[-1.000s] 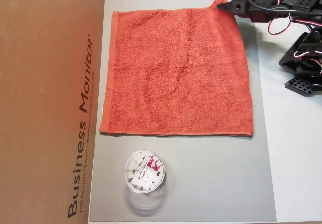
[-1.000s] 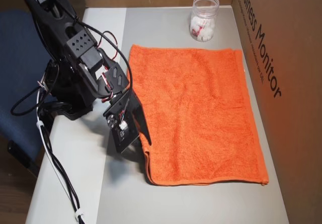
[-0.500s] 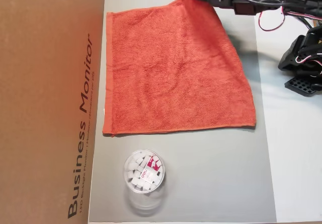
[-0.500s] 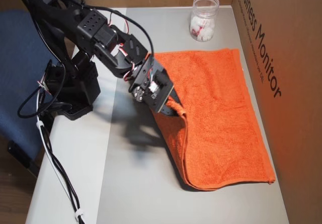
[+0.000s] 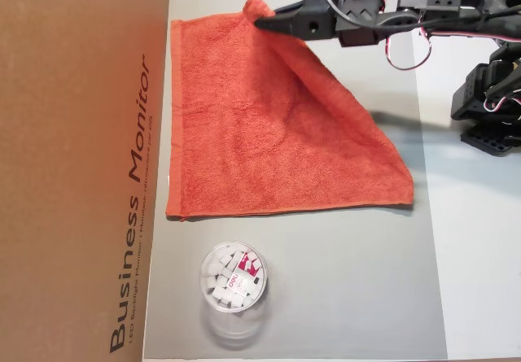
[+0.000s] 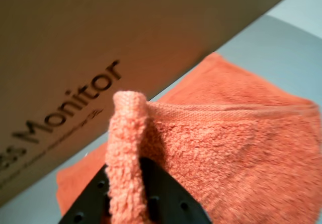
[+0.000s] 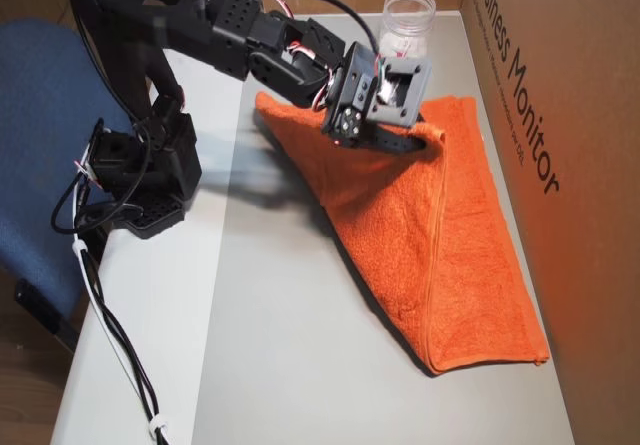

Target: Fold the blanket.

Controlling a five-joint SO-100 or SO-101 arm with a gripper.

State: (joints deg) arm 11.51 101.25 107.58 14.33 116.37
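Blanket (image 5: 269, 134) is orange-red terry, fuzzy pile, flat hemmed bands along the edges. One corner is lifted up in my claw (image 5: 259, 19), so the cloth drapes diagonally down from my fingertips to the grey mat (image 5: 326, 297) below; the rest lies flat on the mat under and beyond me. In another overhead view the raised part forms a slanted fold, its hem running from my claw (image 7: 432, 135) down to the far corner of the blanket (image 7: 450, 265).

My claw is pressed together on that corner. The wrist view shows the pinched tuft of blanket (image 6: 128, 148) standing up between my two black fingers (image 6: 166, 194), hem band curling over the top.

Cardboard box (image 5: 81, 167) printed "Business Monitor" stands just past my fingertips, along the blanket's far edge; in the wrist view the box (image 6: 100, 43) fills the background right ahead of me. Clear jar (image 5: 233, 278) of white pieces stands on the mat well apart from my claw, off the blanket's side edge.
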